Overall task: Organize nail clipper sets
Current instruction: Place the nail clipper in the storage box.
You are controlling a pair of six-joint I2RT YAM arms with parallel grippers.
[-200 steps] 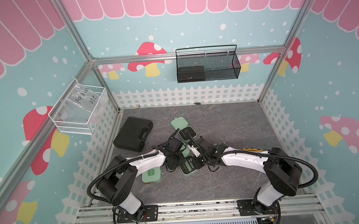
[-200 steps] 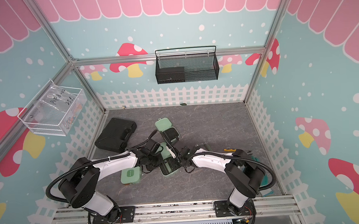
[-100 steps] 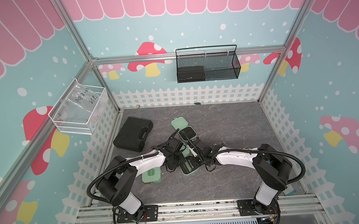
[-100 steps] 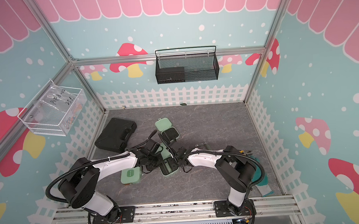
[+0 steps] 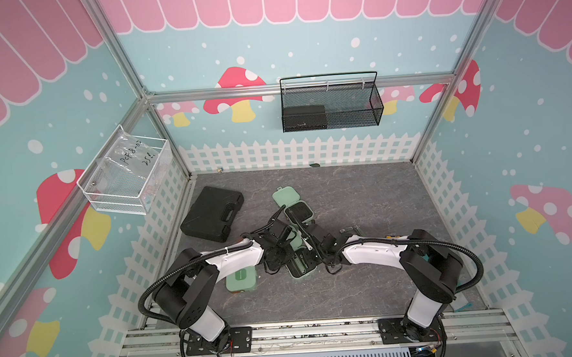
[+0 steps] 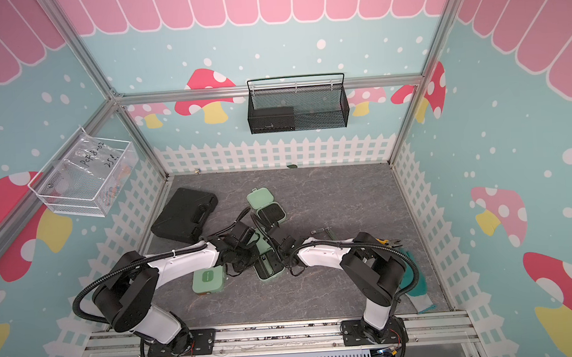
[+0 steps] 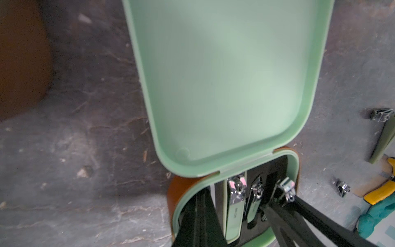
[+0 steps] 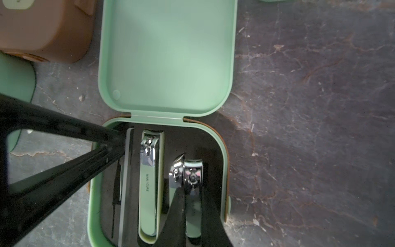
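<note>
Open green case (image 8: pixel 94 218) near the middle of the grey tabletop (image 5: pixel 363 198), between the two arms. Its lid (image 8: pixel 166 53) is folded fully back and its black insert (image 8: pixel 213 145) is exposed.

Right end effector (image 8: pixel 193 192): narrow, its two fingers closed on the sides of a small clipper (image 8: pixel 193 173) over the insert. Whether this clipper sits fully in its slot is hard to judge from the wrist view.

Next to it in the insert lie an angled clipper (image 8: pixel 177 169), a large clipper (image 8: pixel 149 181) (green body, lettering along its length) and a nail file (image 8: pixel 126 181).

Left end effector (image 8: pixel 118 142): fingers pressed together, holding nothing, tip down at the corner of the insert beside the nail file.

A brown case (image 8: pixel 42 27) stands just beside the lid. In both top views a second open green case (image 5: pixel 292 202) lies farther back, a closed green case (image 5: pixel 241 279) lies just beside the left arm, and a large black case (image 5: pixel 213 218) lies toward the left wall. A loose clipper (image 7: pixel 382 114) lies on the tabletop, apart from the cases.
</note>
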